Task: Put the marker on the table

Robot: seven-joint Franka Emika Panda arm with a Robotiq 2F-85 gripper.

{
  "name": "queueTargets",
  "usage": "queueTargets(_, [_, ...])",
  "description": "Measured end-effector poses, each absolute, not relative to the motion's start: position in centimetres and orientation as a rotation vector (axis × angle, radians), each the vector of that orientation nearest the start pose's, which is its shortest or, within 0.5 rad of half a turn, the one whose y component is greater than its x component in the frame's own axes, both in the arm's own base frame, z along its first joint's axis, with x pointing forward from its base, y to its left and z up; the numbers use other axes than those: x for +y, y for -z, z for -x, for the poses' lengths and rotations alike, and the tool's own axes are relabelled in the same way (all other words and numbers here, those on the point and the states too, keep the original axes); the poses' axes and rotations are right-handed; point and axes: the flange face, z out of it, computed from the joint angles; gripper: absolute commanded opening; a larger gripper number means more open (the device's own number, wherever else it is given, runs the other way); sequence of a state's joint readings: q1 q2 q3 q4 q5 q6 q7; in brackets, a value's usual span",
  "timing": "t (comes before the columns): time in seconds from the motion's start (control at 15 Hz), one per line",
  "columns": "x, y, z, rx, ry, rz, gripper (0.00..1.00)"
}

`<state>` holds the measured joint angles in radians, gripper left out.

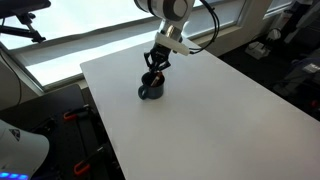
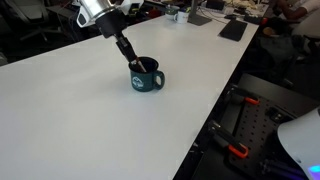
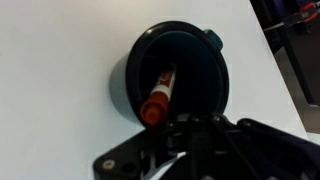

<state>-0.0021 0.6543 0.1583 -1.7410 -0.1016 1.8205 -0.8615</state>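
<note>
Claw, in an exterior view: the claw point(image 1: 155, 64) hangs from the arm point(image 1: 170, 25) with its tips down in the mouth of the mug point(image 1: 151, 90). The jaws are too small here to read.
Mug: right under the claw, upright on the surface point(image 1: 220, 110).
Marker: a reddish stick standing in the mug, just under the claw.
Surface: white, spreading away from the claw on all sides.

Claw, in an exterior view: the claw point(image 2: 134, 60) slants down from the arm point(image 2: 100, 12), its tips inside the rim of the mug point(image 2: 147, 78).
Mug: just below the claw, upright on the surface point(image 2: 60, 110).
Marker: a lighter, reddish stick beside the dark claw tips, leaning in the mug.

Claw, wrist view: the claw point(image 3: 178, 125) comes in from the bottom edge, dark and blurred, over the near rim of the mug point(image 3: 125, 85). The jaws are drawn together, narrow.
Marker: the marker point(image 3: 160, 92) is inside the mug, leaning. Its red end is nearest the claw, just beside the tips, and its other end points away from the claw, deeper into the mug.
Grip: it cannot be told whether the tips pinch the red end or only sit next to it.
Mug: dark and round, its open mouth just ahead of the claw. The handle point(image 3: 212, 38) is on the side far from the claw.
Surface: the white surface point(image 3: 60, 60) shows beyond the mug and to the side of the claw. The marker is not lying on it.
</note>
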Motion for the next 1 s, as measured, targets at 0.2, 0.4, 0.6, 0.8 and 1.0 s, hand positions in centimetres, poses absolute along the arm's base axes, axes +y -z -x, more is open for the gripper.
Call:
queueTargets(0.2, [7.99,-16.36,-59.31,-1.431,-0.793,2.425,0.15])
queueTargets(0.4, [8.05,-16.59,-59.52,-1.43,-0.799,2.423,0.51])
queueTargets(0.6, [8.04,-16.72,-59.54,-1.43,-0.799,2.423,0.68])
queueTargets(0.8, [8.05,-16.98,-59.62,-1.429,-0.795,2.428,0.89])
queueTargets(1.0, [8.2,-17.05,-59.63,-1.432,-0.793,2.429,1.0])
